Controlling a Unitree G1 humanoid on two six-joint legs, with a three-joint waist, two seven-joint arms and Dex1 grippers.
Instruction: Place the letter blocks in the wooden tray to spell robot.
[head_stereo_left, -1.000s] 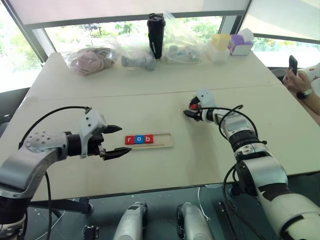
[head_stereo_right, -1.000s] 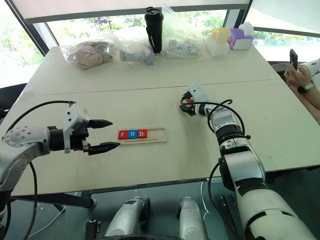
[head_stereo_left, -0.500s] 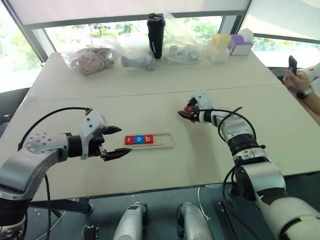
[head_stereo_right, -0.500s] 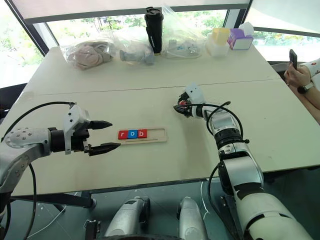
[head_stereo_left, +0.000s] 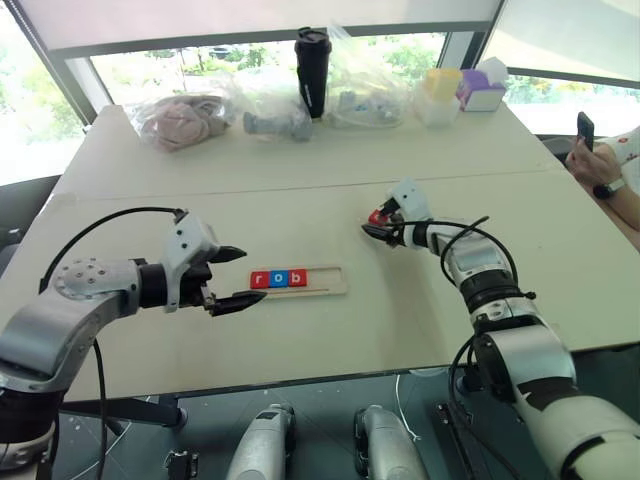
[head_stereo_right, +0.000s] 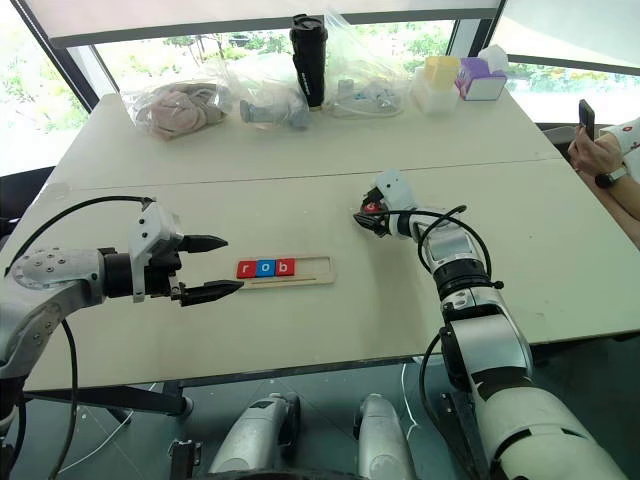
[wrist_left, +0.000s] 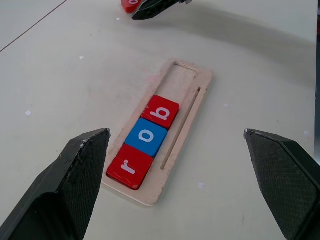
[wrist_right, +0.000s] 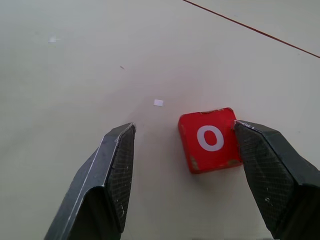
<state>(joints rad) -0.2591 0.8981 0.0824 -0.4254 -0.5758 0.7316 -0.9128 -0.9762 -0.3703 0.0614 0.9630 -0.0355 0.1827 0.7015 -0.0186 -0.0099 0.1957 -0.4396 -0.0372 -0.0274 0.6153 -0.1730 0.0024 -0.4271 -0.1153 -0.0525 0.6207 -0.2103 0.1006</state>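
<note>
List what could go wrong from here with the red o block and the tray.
1. The red o block lies on the table touching one finger of the right end effector, with a wide gap to the other. Closing now could push or twist it instead of pinching it squarely.
2. The wooden tray holds r, o, b with free slots beyond b; the open left end effector hangs beside its r end, and a bump could shift it.

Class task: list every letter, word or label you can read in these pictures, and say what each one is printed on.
"r" on the red block at one end of the wooden tray.
"o" on the blue block next to it.
"b" on the red block third in the tray.
"o" on the loose red block on the table.
No other text is readable.
</note>
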